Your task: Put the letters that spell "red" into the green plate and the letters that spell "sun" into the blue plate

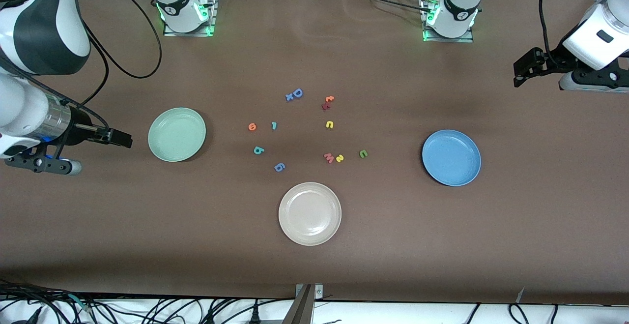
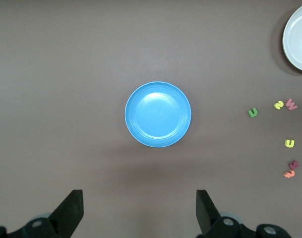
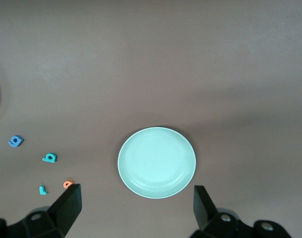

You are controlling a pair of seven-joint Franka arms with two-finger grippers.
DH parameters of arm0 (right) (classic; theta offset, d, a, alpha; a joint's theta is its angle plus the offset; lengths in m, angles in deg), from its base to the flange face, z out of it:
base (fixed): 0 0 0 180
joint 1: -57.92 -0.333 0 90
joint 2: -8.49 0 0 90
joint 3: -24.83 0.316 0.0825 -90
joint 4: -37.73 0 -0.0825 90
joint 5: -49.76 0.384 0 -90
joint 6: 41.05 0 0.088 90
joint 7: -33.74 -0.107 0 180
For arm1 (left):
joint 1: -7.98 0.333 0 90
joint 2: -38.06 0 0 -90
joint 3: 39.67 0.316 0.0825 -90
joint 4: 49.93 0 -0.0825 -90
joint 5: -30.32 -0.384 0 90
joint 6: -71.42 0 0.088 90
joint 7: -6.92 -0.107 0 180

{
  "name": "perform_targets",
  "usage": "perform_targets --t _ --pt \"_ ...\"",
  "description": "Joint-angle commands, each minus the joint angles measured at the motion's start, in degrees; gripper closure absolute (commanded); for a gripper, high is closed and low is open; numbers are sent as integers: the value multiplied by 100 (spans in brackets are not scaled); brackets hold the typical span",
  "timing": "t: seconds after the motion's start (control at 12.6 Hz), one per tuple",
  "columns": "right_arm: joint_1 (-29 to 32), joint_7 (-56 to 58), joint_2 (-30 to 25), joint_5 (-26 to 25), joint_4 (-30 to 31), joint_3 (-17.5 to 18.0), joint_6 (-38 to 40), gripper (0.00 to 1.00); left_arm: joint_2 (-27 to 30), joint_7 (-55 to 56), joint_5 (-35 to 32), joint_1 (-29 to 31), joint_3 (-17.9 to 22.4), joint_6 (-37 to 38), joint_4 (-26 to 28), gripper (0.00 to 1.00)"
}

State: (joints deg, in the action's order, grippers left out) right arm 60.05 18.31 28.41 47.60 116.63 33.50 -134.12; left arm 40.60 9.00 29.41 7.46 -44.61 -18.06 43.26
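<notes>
1. The "red" letters lie flat on the worktop mid-table, toward the right arm's end: orange e [image 1: 252, 127], teal r [image 1: 274, 126] beside it, teal d [image 1: 259, 150] nearer the front camera. None is in a plate.
2. The "sun" letters lie toward the left arm's end: yellow arch [image 1: 329, 125], yellow s [image 1: 339, 158] touching or just beside a pink w [image 1: 328, 157], green arch [image 1: 363, 153] nearest the blue plate [image 1: 451, 157].
3. Handling, as judged: foam, very light, soft, thin, not fragile. A pinch should deform rather than damage them. They may slide or flip under a glancing finger. Best hold is across a stroke or stem, fingers descending straight to the worktop.
4. Risk, as judged: the s sits so close to the w that a wide approach may catch both.
5. The green plate [image 1: 177, 134] is empty, well apart from the e. The blue plate is empty too.
6. Not for sorting: blue g [image 1: 279, 167], blue D [image 1: 296, 93], red-orange pair [image 1: 328, 102], cream plate [image 1: 309, 213].
7. Right gripper [image 3: 136, 206] hangs over the worktop beside the green plate, fingers spread wide, nothing held.
8. Left gripper [image 2: 140, 210] hangs over the worktop near the blue plate, fingers spread wide, nothing held.
</notes>
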Motion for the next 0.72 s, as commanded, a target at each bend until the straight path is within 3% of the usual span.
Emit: perform_targets --t 0.0,0.64 --pt "51 22 -155 111 135 3 26 0 -7 -24 171 26 10 124 -126 0" --pt "60 31 -155 94 135 -32 18 0 -8 -24 171 26 10 124 -126 0"
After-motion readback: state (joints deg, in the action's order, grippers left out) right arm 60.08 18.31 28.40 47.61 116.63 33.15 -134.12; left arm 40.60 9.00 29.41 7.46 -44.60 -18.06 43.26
